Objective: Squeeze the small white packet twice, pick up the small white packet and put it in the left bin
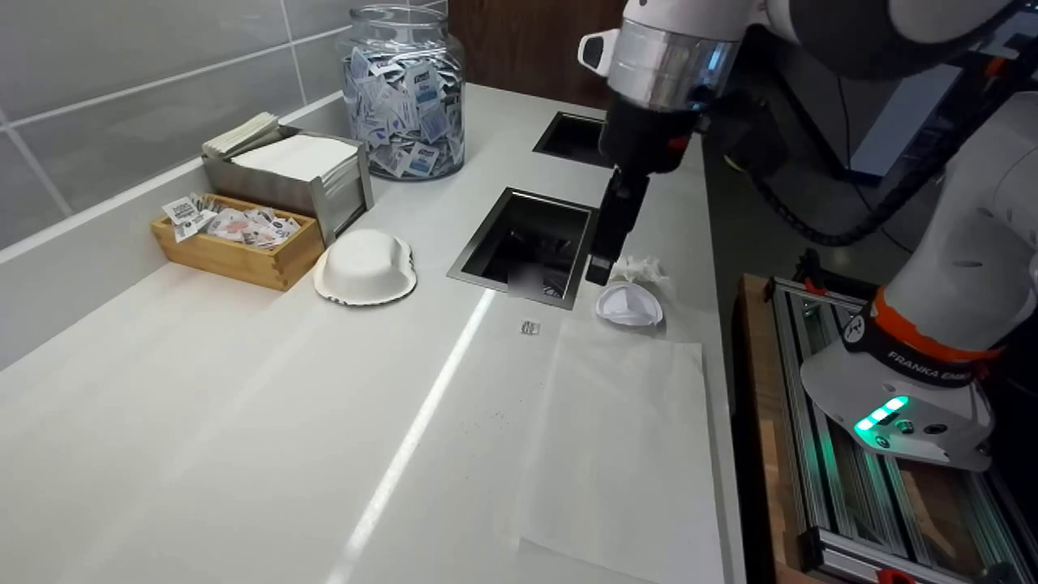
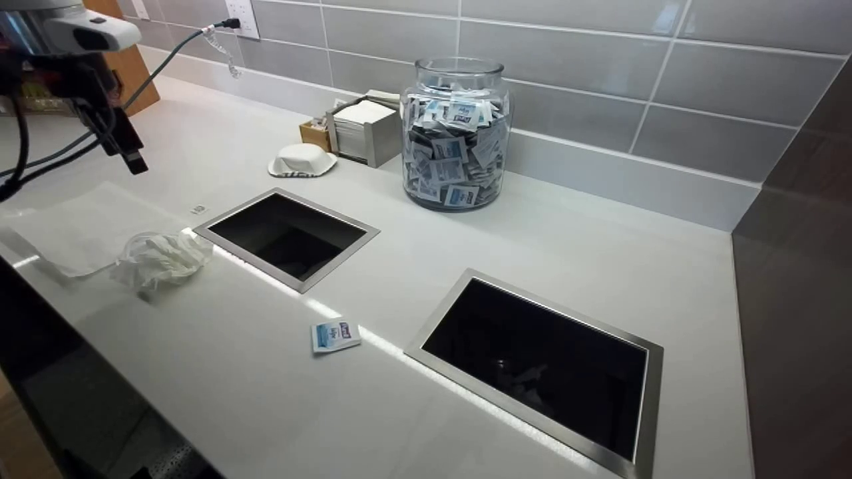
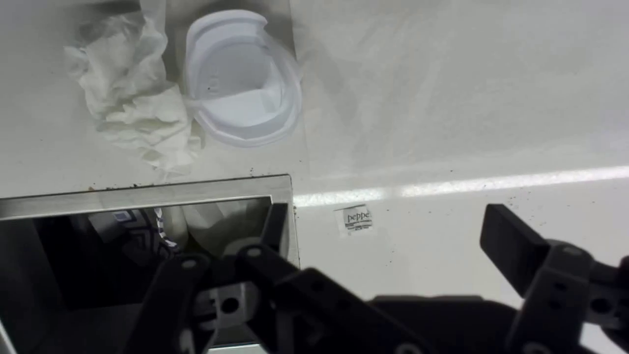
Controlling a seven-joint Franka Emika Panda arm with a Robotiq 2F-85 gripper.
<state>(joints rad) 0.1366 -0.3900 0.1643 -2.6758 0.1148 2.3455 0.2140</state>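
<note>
One sm. wht packet (image 3: pixel 356 221) w/ dk "peppe" print, lying flat — claw (image 3: pixel 394 240) spread apart.

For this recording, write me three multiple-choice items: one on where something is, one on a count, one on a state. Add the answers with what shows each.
1. Where does the pepper packet lie in the wrist view?
A. Inside the glass jar
B. On the napkin dispenser
C. On the counter, beside a bin

2. How many bins are sunk into the counter?
A. Two
B. Four
C. Five

3. How does the gripper stand?
A. Shut on the pepper packet
B. Open
C. Shut on crumpled paper

1 C: the wrist view shows it lying on the counter, apart from the bin.
2 A: both exterior views show two.
3 B: its jaws stand wide apart in the wrist view, holding nothing.
</note>
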